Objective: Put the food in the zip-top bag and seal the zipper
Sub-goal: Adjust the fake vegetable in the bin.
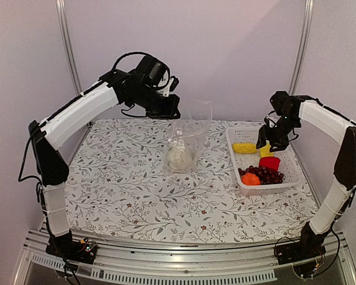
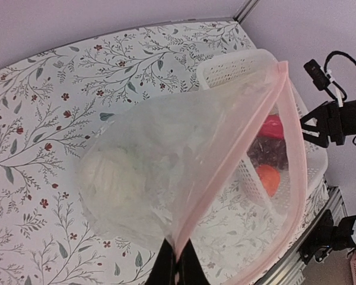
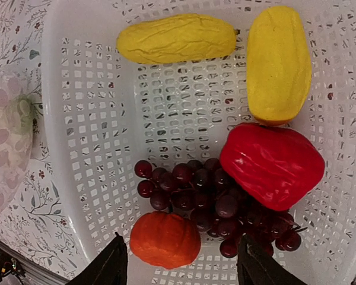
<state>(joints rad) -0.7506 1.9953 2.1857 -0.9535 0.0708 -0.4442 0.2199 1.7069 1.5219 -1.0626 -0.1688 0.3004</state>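
My left gripper [image 1: 173, 113] is shut on the mouth edge of the clear zip-top bag [image 1: 187, 139] and holds it upright on the table, mouth open. The pink zipper strip [image 2: 225, 178] runs up from the left gripper [image 2: 178, 264]. The cream-white lumpy food [image 1: 179, 158] lies inside the bag; it also shows in the left wrist view [image 2: 115, 178]. My right gripper [image 3: 181, 261] is open and empty, hovering over the white basket [image 1: 288, 157]. In the basket are a long yellow piece [image 3: 177, 38], a second yellow piece [image 3: 279, 62], a red piece [image 3: 272, 163], the grape bunch [image 3: 213, 199] and the orange ball [image 3: 165, 239].
The basket [image 3: 83, 119] stands at the right of the flower-patterned tablecloth [image 1: 124, 190]. Metal frame posts stand at the back corners, and a rail [image 1: 184, 261] runs along the near edge.
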